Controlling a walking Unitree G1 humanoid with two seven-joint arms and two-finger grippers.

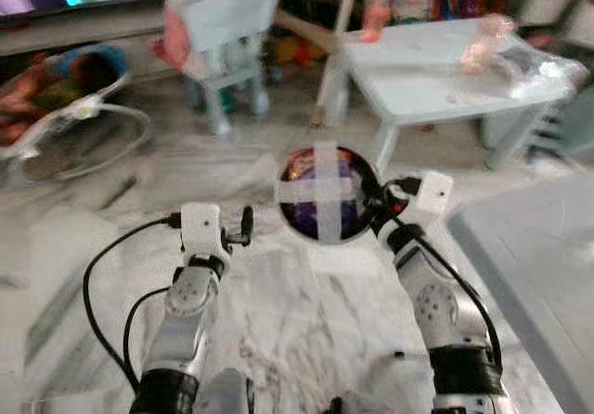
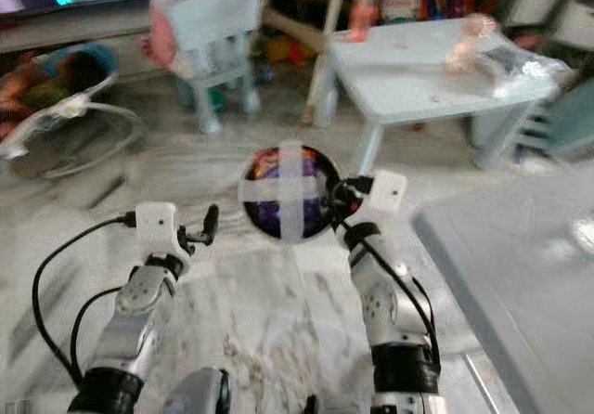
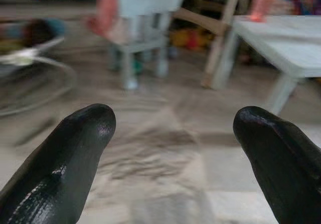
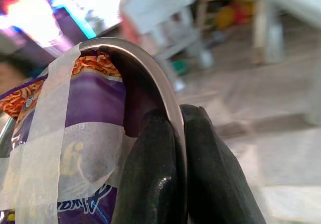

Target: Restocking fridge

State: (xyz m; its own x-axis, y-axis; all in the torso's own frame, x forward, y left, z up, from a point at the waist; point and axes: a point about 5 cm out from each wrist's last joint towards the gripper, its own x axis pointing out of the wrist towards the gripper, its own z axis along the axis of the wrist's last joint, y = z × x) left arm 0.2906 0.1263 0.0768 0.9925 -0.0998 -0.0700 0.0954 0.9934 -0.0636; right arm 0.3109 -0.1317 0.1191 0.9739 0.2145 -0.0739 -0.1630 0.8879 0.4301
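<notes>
Right gripper [image 1: 374, 212] pinches the bowl [image 1: 323, 194] rim, middle of frame | left gripper [image 1: 238, 231] open, empty | risk – thin pinch, taped bowl could tip and fall while walking

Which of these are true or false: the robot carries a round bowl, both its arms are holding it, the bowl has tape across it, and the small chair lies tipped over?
1. The right gripper pinches the metal bowl's rim. True.
2. The left gripper also holds the bowl. False: its jaws stand open with nothing between them, apart from the bowl.
3. Pale tape crosses the bowl over a purple packet. True.
4. The small blue chair lies tipped over. False: it stands upright on the floor.
5. The bowl sits on the pale blue table. False: it is held above the marble floor.
</notes>
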